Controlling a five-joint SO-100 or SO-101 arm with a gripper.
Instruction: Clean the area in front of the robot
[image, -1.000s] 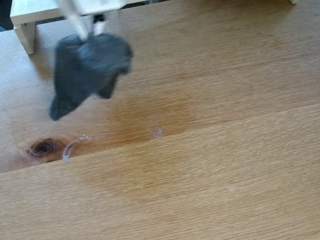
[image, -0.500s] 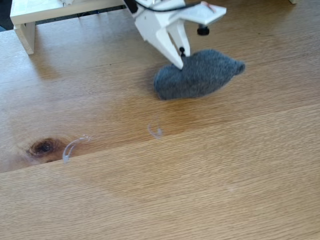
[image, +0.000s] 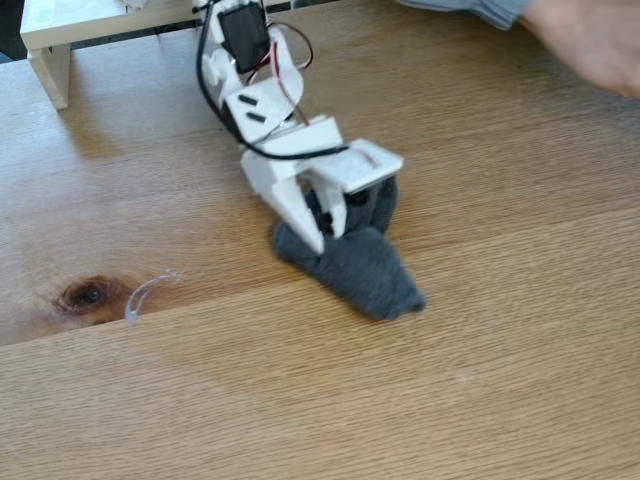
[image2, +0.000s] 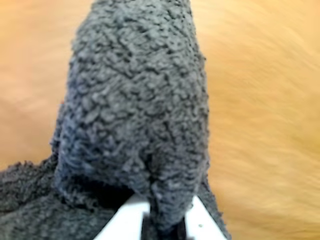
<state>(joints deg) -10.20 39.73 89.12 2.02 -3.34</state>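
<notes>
Light-oak tabletop, fine grain, brownish patch mid-left. In the fixed view, far left: white frame at the top corner, dark knot below it, pale scribble just right of the knot. Centre: white arm reaches down from the top edge, gripper pinching the grey cloth, which lies flat on the wood. Wrist view: cloth bunched between the jaws. Top right: a person's hand, blurred, above the table.

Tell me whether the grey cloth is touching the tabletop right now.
Touching. In the fixed view the cloth, pinched in the end effector, lies flat on the tabletop with no gap or shadow beneath it.
</notes>
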